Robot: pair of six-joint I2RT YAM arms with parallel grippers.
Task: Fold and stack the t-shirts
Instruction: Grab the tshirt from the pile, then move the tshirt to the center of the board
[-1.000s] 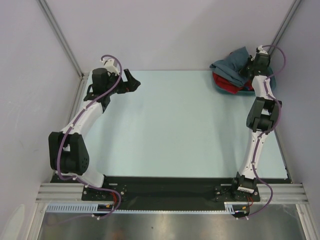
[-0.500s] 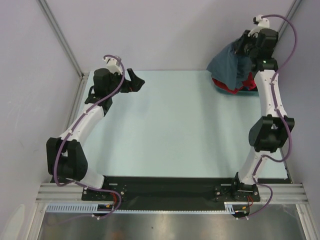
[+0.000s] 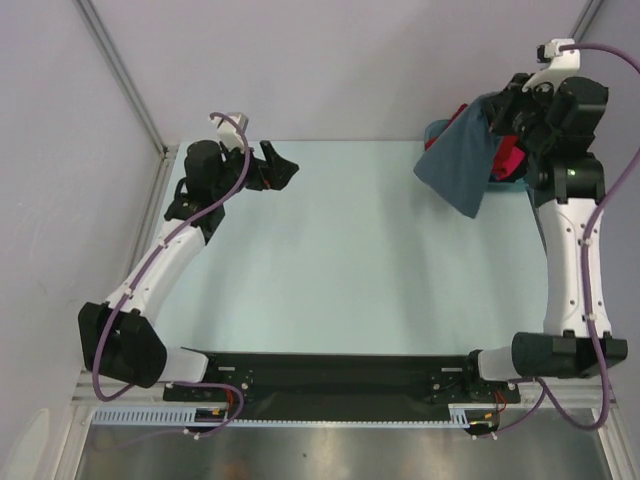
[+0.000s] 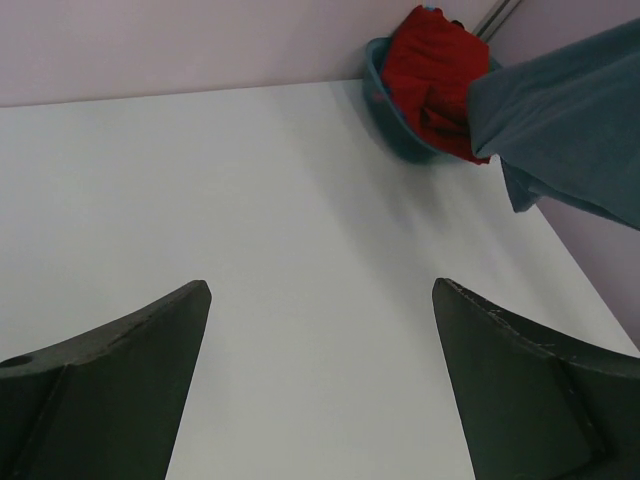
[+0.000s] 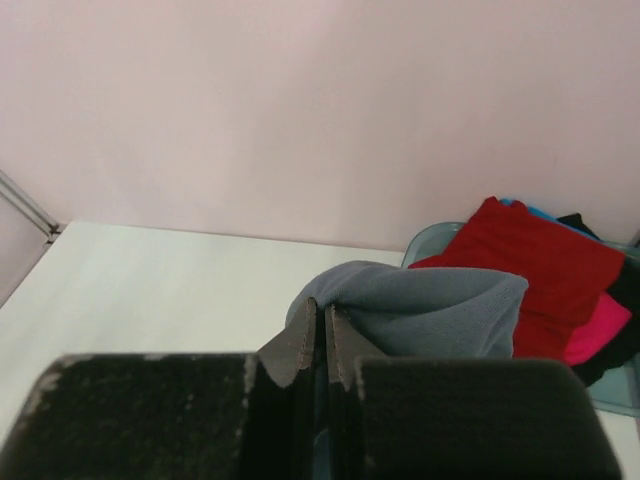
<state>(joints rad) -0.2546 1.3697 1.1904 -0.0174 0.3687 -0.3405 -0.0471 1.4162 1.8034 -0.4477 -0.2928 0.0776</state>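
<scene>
1. Slate-grey t-shirt [image 3: 462, 165] hangs in the air just at the near-left side of the teal basin [image 4: 385, 100]. A fold at its top is pinched, and its lower corner dangles over the table [image 3: 330, 260].
2. Right gripper [image 5: 322, 322] is raised above the basin, its jaws pressed together on that grey cloth.
3. Red t-shirt [image 4: 430, 60] lies heaped inside the basin, with a pink t-shirt [image 5: 597, 330] and a dark t-shirt [image 5: 618, 352] tucked beside it.
4. Left gripper [image 3: 275, 170] hovers well apart from the basin, across the table to its left. Its fingers are spread wide with nothing between them.
</scene>
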